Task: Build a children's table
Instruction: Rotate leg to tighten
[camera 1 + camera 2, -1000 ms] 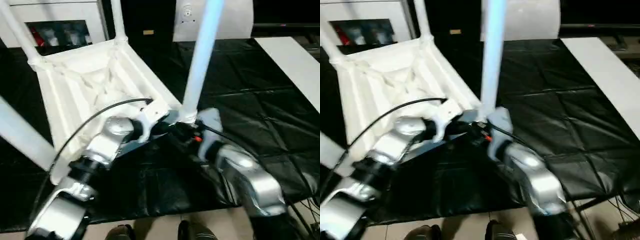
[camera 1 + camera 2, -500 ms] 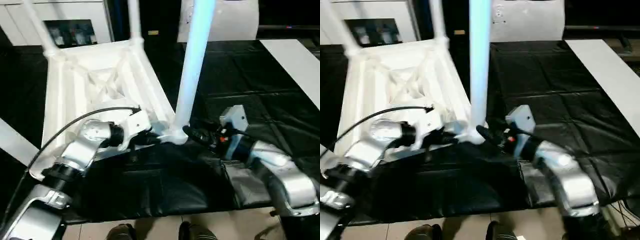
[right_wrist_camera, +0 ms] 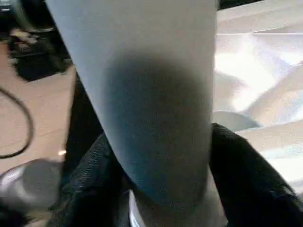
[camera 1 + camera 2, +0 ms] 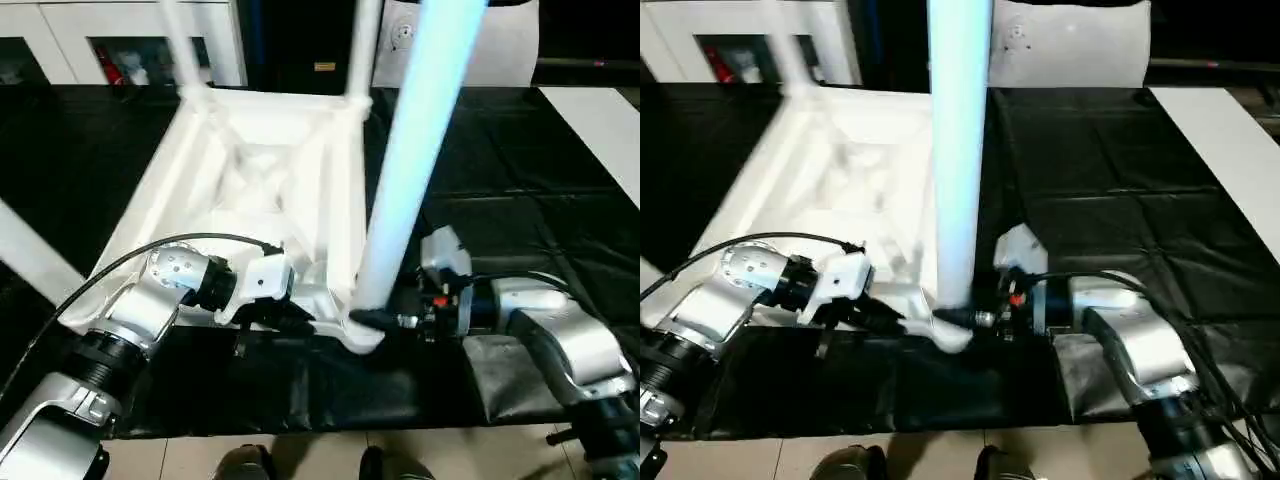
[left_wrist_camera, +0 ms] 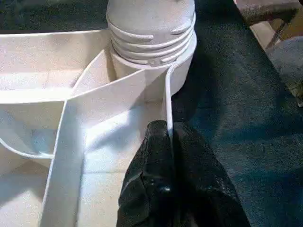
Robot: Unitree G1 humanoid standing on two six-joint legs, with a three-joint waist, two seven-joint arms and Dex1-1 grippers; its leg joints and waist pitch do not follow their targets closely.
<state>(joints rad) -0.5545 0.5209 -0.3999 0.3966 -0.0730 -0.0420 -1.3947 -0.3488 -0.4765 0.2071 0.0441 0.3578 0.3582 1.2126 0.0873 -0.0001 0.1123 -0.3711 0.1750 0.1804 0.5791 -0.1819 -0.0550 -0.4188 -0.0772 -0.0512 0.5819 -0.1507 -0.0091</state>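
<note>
four legs stood up from the upturned tabletop point(image 4: 260, 180) on the black mat; the nearest leg point(image 4: 405, 190) rose upright between the right gripper point(image 4: 385, 320) fingers, which straddled its base, while the left gripper point(image 5: 168, 156) pinched the tabletop's rim beside that corner socket point(image 5: 151, 42)

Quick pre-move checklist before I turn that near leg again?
1. Left gripper shut on the tabletop rim: ok.
2. Right gripper fingers on either side of the near leg, low by its base: ok.
3. Near leg standing in its corner socket: ok.
4. Leg screwed fully home: cannot tell, thread rings show above the socket.
5. Right gripper squeezing the leg firmly: cannot tell.
6. Two far legs standing in their sockets: ok.
</note>
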